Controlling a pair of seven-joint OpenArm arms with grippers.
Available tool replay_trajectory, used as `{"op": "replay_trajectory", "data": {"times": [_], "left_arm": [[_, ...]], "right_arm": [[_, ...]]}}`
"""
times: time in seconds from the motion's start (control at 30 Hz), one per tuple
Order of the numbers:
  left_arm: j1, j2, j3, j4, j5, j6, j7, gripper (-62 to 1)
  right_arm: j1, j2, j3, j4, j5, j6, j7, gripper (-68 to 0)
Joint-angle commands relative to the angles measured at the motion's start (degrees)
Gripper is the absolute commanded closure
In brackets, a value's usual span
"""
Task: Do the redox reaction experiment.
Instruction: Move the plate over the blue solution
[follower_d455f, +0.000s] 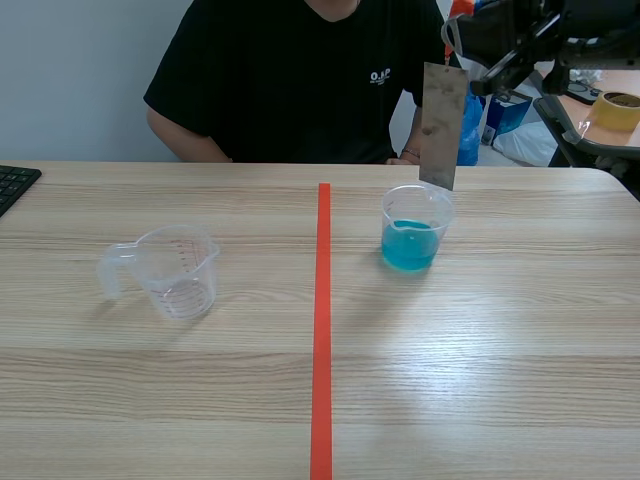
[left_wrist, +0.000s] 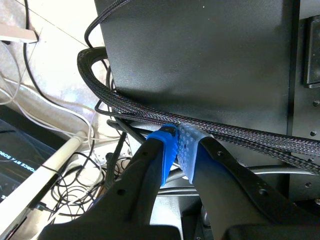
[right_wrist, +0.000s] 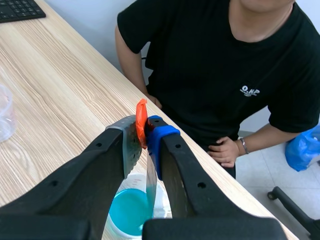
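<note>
Hanging upright from the right end effector (follower_d455f: 462, 72), a grey metal strip (follower_d455f: 443, 125) is held by an orange tie pinched between the two fingers, with the tie showing at the grip in the right wrist view. The strip's lower edge sits about level with the rim of a clear plastic cup (follower_d455f: 416, 228) that holds blue liquid, and the edge is above the liquid's surface. This cup stands on the table (follower_d455f: 500, 380) just to the right of the red tape line (follower_d455f: 322, 330). An empty clear measuring cup (follower_d455f: 178, 270) with a handle stands well apart on the other side of the line. The left end effector (left_wrist: 179, 145) is closed on nothing, its blue pads pressed together, facing a black panel (left_wrist: 200, 60) and braided cables (left_wrist: 125, 107). A person (follower_d455f: 300, 80) in a black T-shirt sits across the table, and a keyboard (follower_d455f: 12, 185) lies at its far left edge.
</note>
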Motion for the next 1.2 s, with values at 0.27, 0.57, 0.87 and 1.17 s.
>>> {"op": "replay_trajectory", "data": {"times": [0.27,0.57,0.87,1.17], "left_arm": [[0.33,-0.02,-0.11,0.66,-0.13,-0.13,-0.33,-4.2],[0.33,-0.02,-0.11,0.66,-0.13,-0.13,-0.33,-4.2],[0.33,-0.02,-0.11,0.66,-0.13,-0.13,-0.33,-4.2],[0.33,-0.02,-0.11,0.66,-0.13,-0.13,-0.33,-4.2]], "right_arm": [[1.18,0.09,0.96,-5.46,0.09,2.58,6.1,-0.7],[2.1,-0.28,0.94,-6.51,-0.72,2.8,7.61,-0.7],[2.43,-2.25,0.9,-6.56,-2.71,2.8,7.8,-0.7],[2.43,-3.04,0.9,-6.56,-3.3,2.78,7.82,-0.7]]}}
